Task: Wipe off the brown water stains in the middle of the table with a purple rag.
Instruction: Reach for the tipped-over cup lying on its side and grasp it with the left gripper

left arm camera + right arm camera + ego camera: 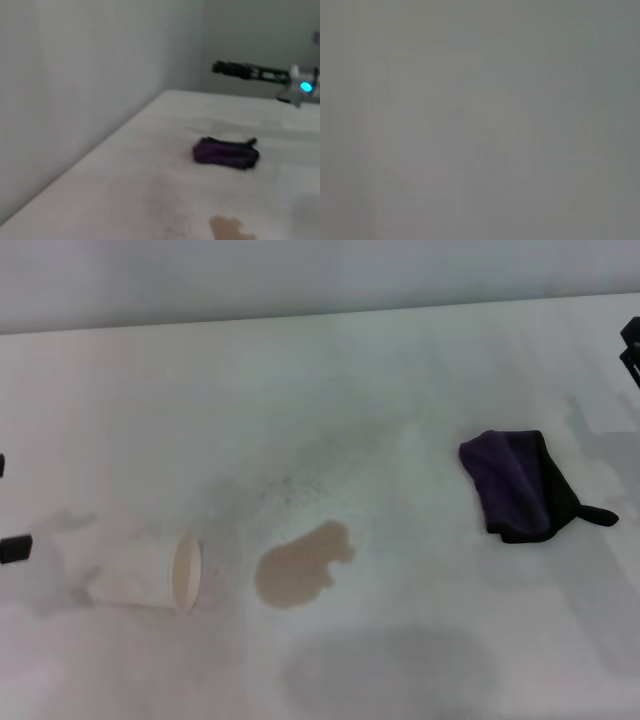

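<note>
The brown water stains form one tan puddle in the middle of the white table; its edge also shows in the left wrist view. The purple rag lies crumpled to the right of it, black tab pointing right; it also shows in the left wrist view. My left gripper is at the left edge, its two tips apart, empty. My right gripper is at the far right edge, above and behind the rag; it also shows in the left wrist view. The right wrist view shows only plain grey.
A white paper cup lies on its side left of the puddle, its mouth toward it. Faint grey speckles run behind the puddle. A grey wall stands behind the table's far edge.
</note>
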